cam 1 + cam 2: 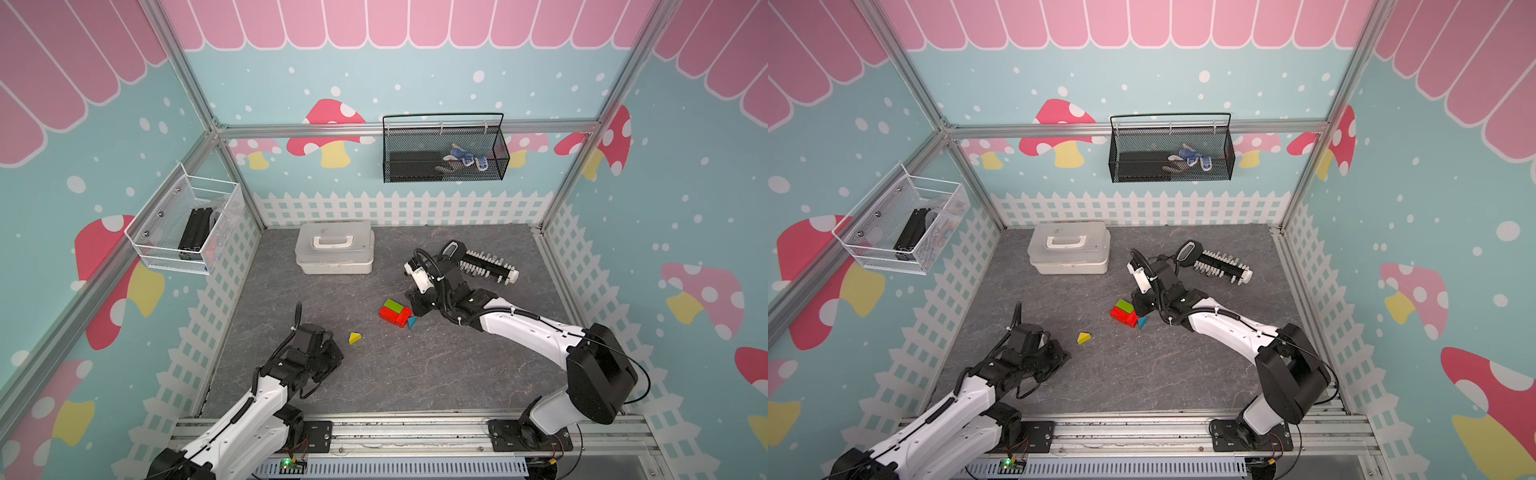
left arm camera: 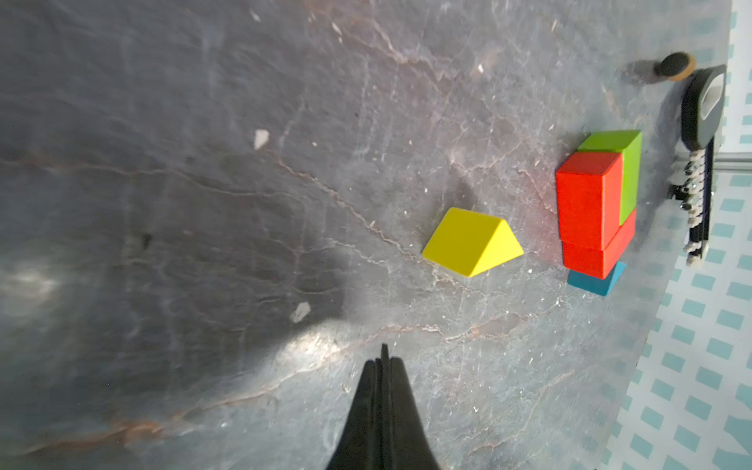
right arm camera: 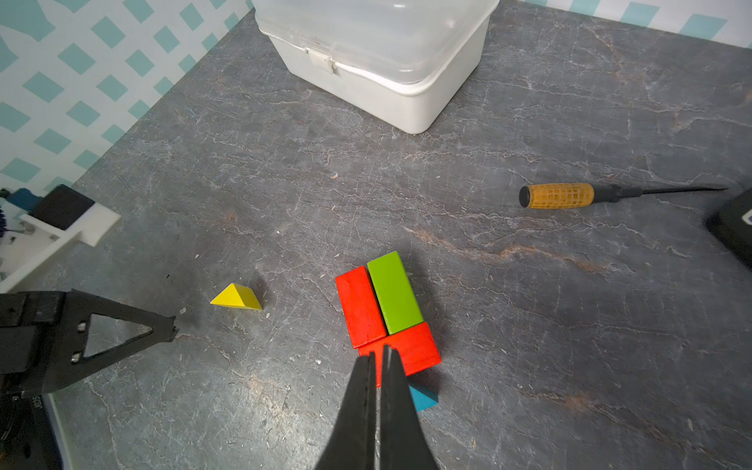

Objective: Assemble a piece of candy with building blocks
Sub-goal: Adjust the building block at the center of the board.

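Note:
A green bar (image 3: 394, 293) and a red bar (image 3: 362, 307) lie side by side mid-table. A second red bar (image 3: 415, 348) lies across their near ends, with a blue triangle (image 3: 423, 398) just beyond it. The yellow triangle (image 1: 354, 338) lies alone to their left, apart from them; it also shows in the left wrist view (image 2: 468, 242). My right gripper (image 3: 379, 354) is shut and empty, its tips hovering over the crosswise red bar. The left gripper (image 2: 384, 358) is shut on nothing, a short way short of the yellow triangle. In both top views the cluster (image 1: 1124, 312) sits beside the right gripper.
A white lidded box (image 1: 334, 253) stands at the back left of the table, a black-and-white bit rack (image 1: 488, 266) at the back right. A yellow-handled screwdriver (image 3: 557, 196) lies near the rack. Wire baskets hang on the back wall (image 1: 444, 153) and left wall (image 1: 183, 224).

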`<state>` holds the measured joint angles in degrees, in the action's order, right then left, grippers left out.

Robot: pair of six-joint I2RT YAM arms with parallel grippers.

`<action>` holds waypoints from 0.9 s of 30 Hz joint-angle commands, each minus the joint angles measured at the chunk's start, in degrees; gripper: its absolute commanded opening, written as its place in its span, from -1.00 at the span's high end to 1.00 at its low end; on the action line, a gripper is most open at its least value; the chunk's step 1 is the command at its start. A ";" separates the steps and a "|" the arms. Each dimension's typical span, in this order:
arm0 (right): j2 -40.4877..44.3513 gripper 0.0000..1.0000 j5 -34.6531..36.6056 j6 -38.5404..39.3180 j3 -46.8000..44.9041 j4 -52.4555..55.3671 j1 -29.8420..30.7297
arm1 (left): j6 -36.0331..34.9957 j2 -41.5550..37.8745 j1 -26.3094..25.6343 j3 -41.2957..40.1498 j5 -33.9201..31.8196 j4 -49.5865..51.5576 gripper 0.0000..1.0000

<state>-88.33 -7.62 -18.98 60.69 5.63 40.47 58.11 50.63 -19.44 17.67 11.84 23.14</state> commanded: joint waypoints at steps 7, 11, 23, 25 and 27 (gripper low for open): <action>0.29 1.00 0.13 -0.80 -0.90 0.68 -0.34 | -2.54 9.16 -0.64 4.28 1.07 -7.48 1.00; 0.69 1.00 0.39 -0.54 -1.36 0.75 -0.39 | -2.03 9.76 -0.37 3.95 -1.05 -11.50 1.00; 0.38 1.00 0.46 -0.11 -1.36 1.04 -0.47 | -2.21 19.03 0.56 4.62 -1.77 -19.81 1.00; 0.45 1.00 0.46 -0.09 -1.40 1.11 -0.41 | -2.63 19.95 0.66 5.54 -2.32 -19.98 1.00; 0.48 1.00 0.46 0.00 -1.54 1.22 -0.48 | -3.04 20.77 0.74 6.31 -2.61 -20.02 1.00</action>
<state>-88.33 -7.46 -19.11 59.96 6.24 40.38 56.05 70.59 -19.16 21.85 10.87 5.32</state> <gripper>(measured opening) 0.054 0.047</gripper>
